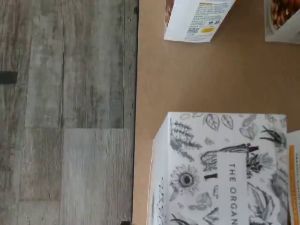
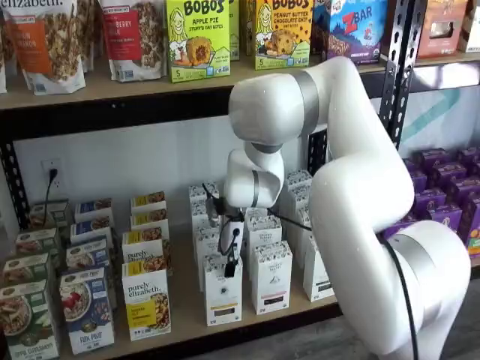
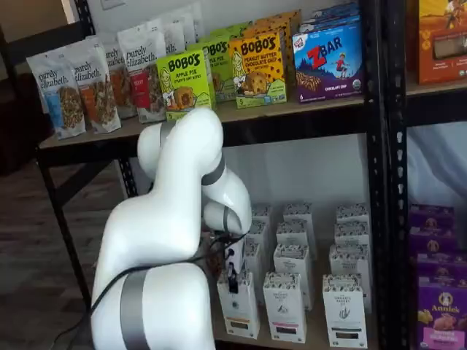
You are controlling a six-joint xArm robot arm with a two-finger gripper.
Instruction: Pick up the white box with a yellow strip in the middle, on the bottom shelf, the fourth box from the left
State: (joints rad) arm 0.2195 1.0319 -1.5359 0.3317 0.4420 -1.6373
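The tool (image 2: pixel 232 264) hangs just above the front white box (image 2: pixel 223 292) on the bottom shelf (image 2: pixel 187 322); its black fingers show side-on in both shelf views, so its opening cannot be told. It holds nothing.

Bobo's boxes (image 3: pixel 188 84) on the upper shelf: two fronts showing
Z Bar boxes (image 3: pixel 330 62): one in front, more behind
purely elizabeth bags (image 3: pixel 60 93): at least three clear ones
Front-row white cartons (image 3: pixel 284 308): three
Arms (image 2: pixel 352 187): one
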